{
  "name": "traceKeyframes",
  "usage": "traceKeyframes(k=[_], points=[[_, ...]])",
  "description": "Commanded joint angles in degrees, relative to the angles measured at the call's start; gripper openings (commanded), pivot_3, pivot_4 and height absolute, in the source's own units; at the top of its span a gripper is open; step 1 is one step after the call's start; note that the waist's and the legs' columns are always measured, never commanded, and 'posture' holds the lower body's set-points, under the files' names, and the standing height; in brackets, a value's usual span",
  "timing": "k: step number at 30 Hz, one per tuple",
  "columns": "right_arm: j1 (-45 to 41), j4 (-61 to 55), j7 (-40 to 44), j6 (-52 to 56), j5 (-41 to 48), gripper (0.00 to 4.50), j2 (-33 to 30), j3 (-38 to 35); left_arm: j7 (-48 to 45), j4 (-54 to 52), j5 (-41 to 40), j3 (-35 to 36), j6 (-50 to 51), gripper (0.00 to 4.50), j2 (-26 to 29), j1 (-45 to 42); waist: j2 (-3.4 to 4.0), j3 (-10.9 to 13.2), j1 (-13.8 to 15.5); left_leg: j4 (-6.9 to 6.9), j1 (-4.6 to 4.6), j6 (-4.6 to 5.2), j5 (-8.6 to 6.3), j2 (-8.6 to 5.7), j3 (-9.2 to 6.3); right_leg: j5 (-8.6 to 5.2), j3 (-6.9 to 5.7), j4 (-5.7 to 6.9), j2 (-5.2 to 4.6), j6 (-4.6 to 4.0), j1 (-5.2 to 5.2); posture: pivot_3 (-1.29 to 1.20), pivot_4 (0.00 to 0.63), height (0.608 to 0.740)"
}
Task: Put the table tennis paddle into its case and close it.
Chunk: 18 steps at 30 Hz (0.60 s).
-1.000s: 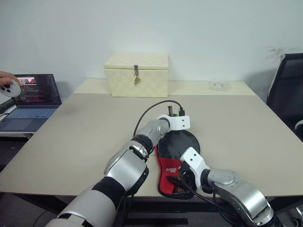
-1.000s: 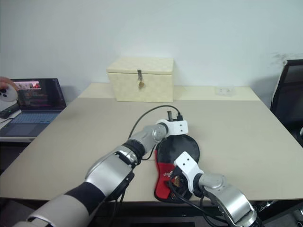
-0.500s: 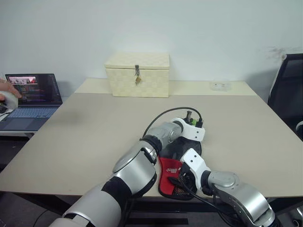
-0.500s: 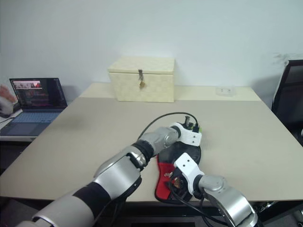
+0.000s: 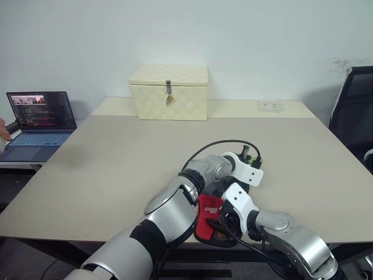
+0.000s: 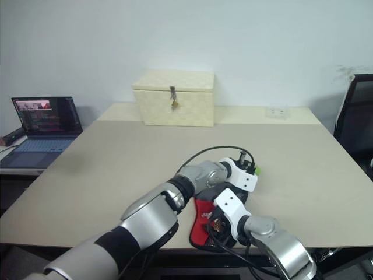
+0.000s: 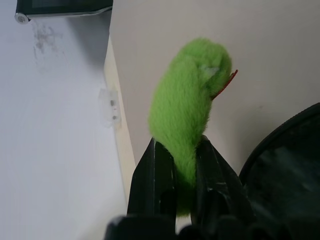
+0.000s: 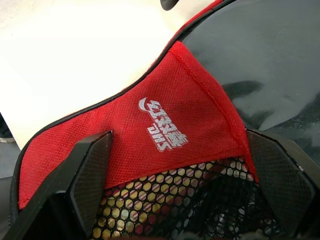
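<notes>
The case (image 8: pixel 165 125), soft limp fabric near the table's (image 5: pixel 116 157) front edge; right gripper (image 8: pixel 175 170) open astride its red end, left gripper (image 7: pixel 180 175) pinching the fuzzy green tag (image 7: pixel 187 110), probably the best hold.

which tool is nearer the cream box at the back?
Left. The left tool, shut on the green tag, sits at the case's far end, toward the cream box. The right tool straddles its near red end.
</notes>
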Motion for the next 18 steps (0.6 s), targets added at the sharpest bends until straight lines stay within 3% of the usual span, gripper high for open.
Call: traceKeyframes(k=[1, 7, 15, 18], points=[[1.44, 5.66, 2.51, 3.98, 1.7, 4.5, 0.13, 4.65, -0.44, -3.69, -1.63, 0.41, -4.44, 0.04, -2.86, -0.52, 0.0, -0.01, 0.0, 0.0, 0.02, 0.0, 0.0, 0.0, 0.01, 0.0, 0.0, 0.0, 0.0, 0.0, 0.01, 0.0, 0.15, 0.74], [-0.01, 7.13, 3.28, 3.37, 1.35, 4.5, 0.48, 4.86, -4.11, -3.84, -2.72, 1.05, -7.32, 0.04, -3.66, 1.84, 0.03, -0.2, -0.13, 0.0, 0.21, 0.0, 0.0, 0.02, 0.1, 0.01, 0.06, 0.01, 0.02, 0.01, 0.13, 0.0, 0.15, 0.74], [-0.48, 7.81, 3.74, 3.02, 1.04, 4.5, 0.69, 5.04, -9.97, -3.59, -7.49, 5.02, -2.9, 0.04, -3.04, 2.62, 0.04, -0.41, -0.42, -0.01, 0.39, 0.01, 0.0, 0.06, 0.19, 0.0, 0.14, 0.03, 0.06, 0.01, 0.27, 0.0, 0.15, 0.74], [-0.57, 8.14, 3.94, 2.65, 0.93, 4.5, 0.65, 5.19, -12.07, -3.76, -12.6, 10.32, 0.85, 1.04, -2.33, 2.42, 0.04, -0.41, -0.57, -0.04, 0.49, 0.01, -0.01, 0.06, 0.21, 0.0, 0.15, 0.03, 0.07, 0.01, 0.34, 0.0, 0.15, 0.74]])
